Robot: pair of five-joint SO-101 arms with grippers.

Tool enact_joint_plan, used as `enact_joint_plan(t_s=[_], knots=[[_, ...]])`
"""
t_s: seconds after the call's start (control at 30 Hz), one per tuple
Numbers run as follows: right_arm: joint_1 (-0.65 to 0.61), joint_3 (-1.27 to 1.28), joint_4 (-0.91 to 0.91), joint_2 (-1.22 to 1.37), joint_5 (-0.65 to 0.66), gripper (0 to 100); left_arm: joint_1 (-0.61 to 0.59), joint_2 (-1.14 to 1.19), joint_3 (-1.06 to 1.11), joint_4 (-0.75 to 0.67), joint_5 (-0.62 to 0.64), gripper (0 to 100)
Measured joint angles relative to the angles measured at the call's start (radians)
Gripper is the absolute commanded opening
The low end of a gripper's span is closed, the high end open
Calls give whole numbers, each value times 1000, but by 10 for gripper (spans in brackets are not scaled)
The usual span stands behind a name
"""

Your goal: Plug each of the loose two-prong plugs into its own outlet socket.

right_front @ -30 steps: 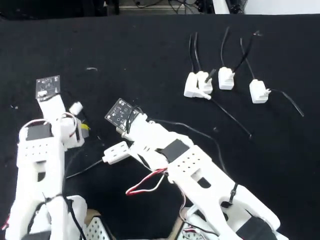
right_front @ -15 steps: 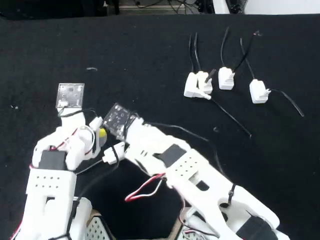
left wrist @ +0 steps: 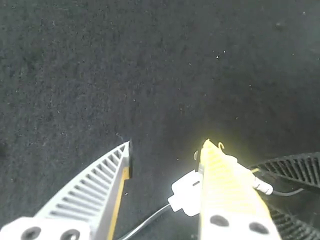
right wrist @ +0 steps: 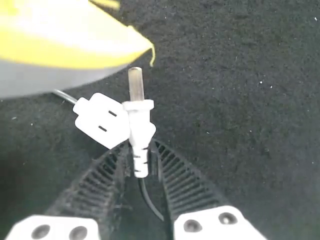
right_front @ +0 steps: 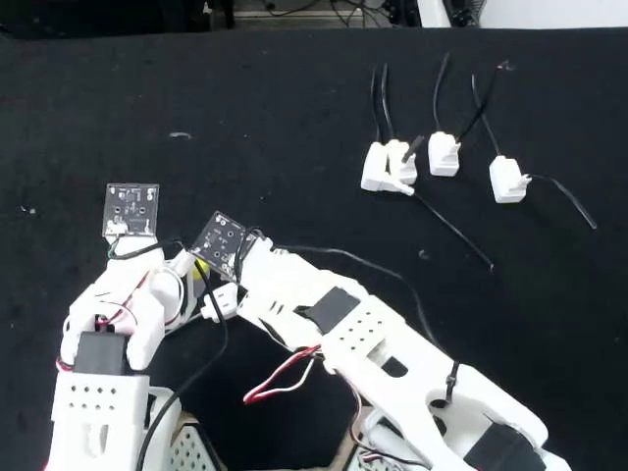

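Plug [right wrist: 138, 127] sits clamped in the right gripper [right wrist: 141, 160], socket [right wrist: 100, 120] just beside its tips, left gripper [left wrist: 167, 146] spread apart nearby.

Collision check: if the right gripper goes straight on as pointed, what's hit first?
Likely the yellow finger of the left gripper, just beyond the held white two-prong plug; depth unclear.
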Motion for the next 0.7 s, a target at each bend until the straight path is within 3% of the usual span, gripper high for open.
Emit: enact_joint_plan(t_s=[0.7], knots=[[3,-21,78,0,-46,11,63,74,77,-118,3,230]])
